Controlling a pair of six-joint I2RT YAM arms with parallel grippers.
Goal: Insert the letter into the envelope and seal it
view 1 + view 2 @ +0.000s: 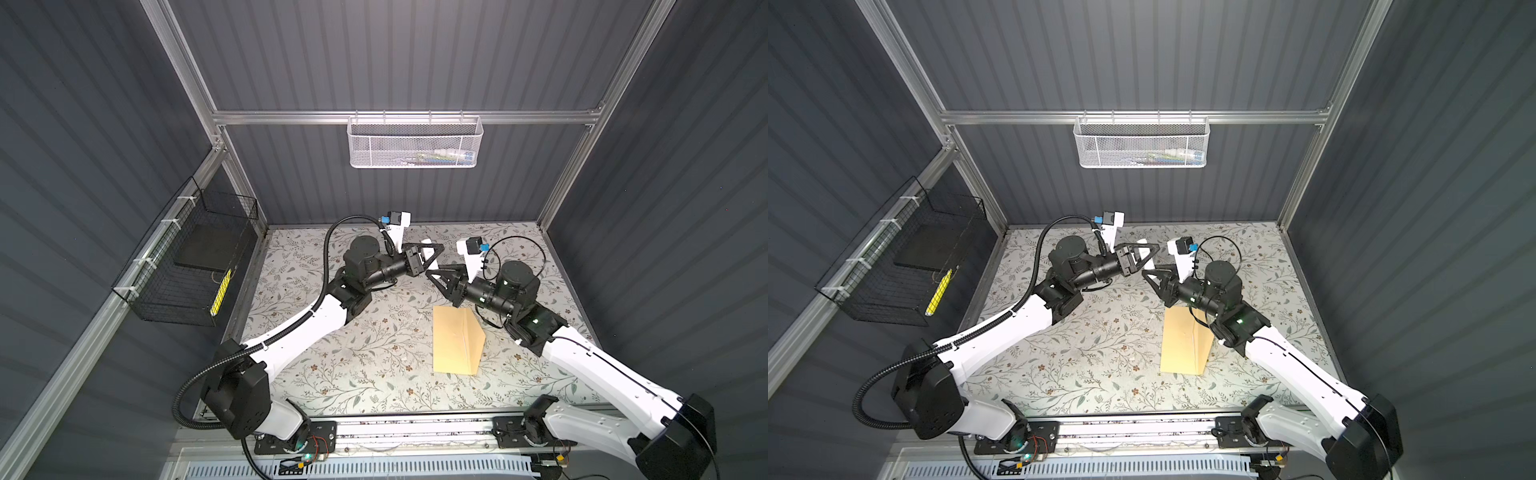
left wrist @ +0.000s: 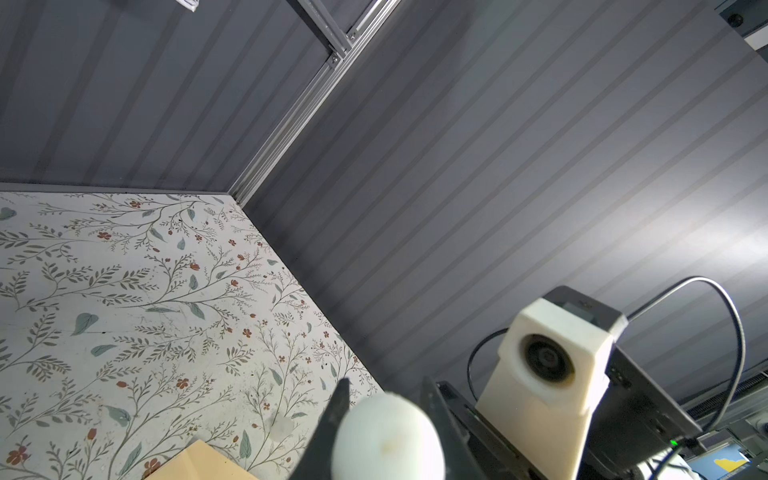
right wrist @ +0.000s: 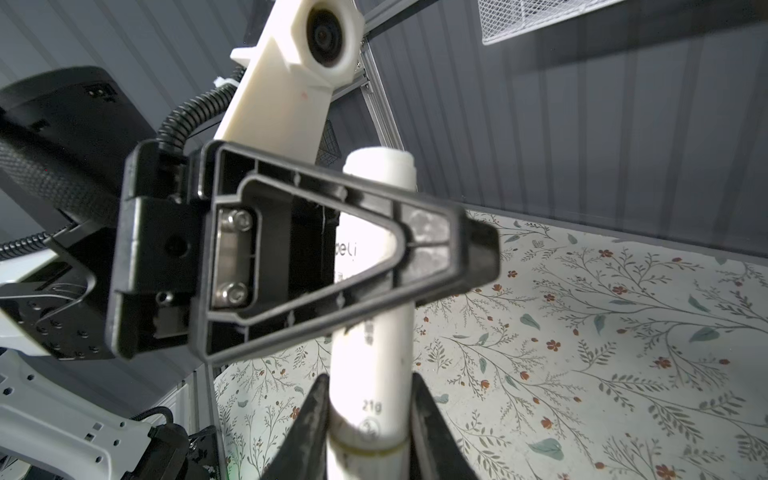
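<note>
Right wrist view: the white stick [image 3: 372, 357] carries readable print. The letters "eli" show through the frame of the left gripper [image 3: 469, 253], with a letter before them hidden. Lower down it reads "21g" above a small round symbol. No other writing can be read in any view.

The right gripper [image 3: 370, 386] has a finger pressed to each side of the stick's lower part, just above a seam ring, so it grips it. The left gripper is clamped across the stick's middle, its fingers seen side-on. In the left wrist view the stick's rounded end [image 2: 386, 436] sits blurred between that gripper's dark fingers [image 2: 332, 419].

In both top views the two grippers [image 1: 432, 254] [image 1: 435, 275] meet in the air just beyond the far end of the envelope [image 1: 455, 340]. The stick's white tip [image 1: 426, 242] shows past the left one.

The tan envelope [image 1: 1183, 345] lies flat on the floral table [image 1: 332, 357], apart from both sets of fingers. Its flap is out along the long side nearer the right arm. The letter cannot be made out in any view.

Well beyond the envelope's far end, a white mesh basket [image 1: 374, 145] hangs on the back rail. It holds a few coloured items too small to identify. Well off to the envelope's left, a black wire basket [image 1: 166, 303] on the side wall holds a dark flat slab [image 1: 208, 245] and a yellow strip [image 1: 220, 293].
</note>
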